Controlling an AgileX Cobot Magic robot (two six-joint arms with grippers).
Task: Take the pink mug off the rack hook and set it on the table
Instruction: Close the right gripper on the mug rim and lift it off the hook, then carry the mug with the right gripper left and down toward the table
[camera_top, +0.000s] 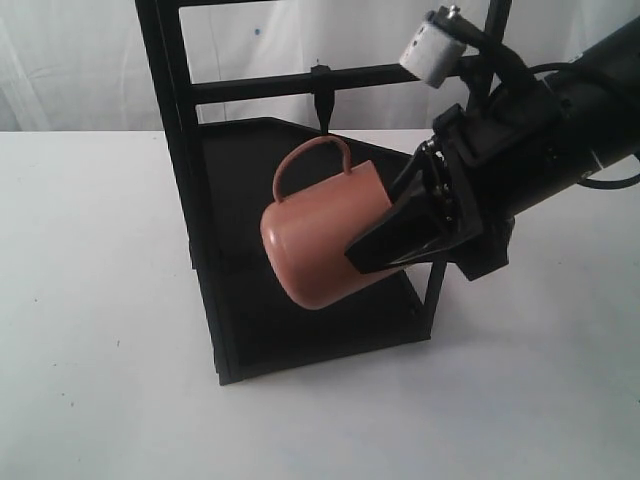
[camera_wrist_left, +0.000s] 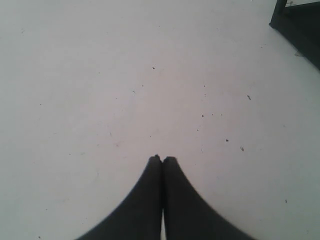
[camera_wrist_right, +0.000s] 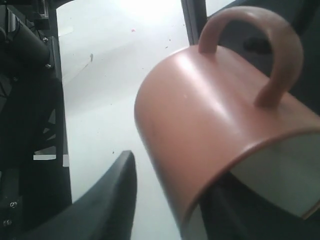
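The pink mug (camera_top: 315, 240) hangs in the air in front of the black rack (camera_top: 178, 150), tipped on its side with its base toward the left. Its loop handle (camera_top: 315, 152) points up and hangs on the rack's hook (camera_top: 322, 105). My right gripper (camera_top: 378, 240) is closing on the pink mug at its rim, one finger (camera_wrist_right: 112, 195) outside the wall and the other inside the white interior. In the right wrist view the pink mug (camera_wrist_right: 200, 125) fills the frame. My left gripper (camera_wrist_left: 162, 159) is shut on nothing, low over the white table (camera_wrist_left: 100, 75).
The rack's black base tray (camera_top: 300, 330) lies under the mug on the table (camera_top: 100, 300). A white cylinder (camera_top: 432, 45) is fixed to the right arm, near the rack's crossbar. A corner of the rack (camera_wrist_left: 300, 25) shows in the left wrist view.
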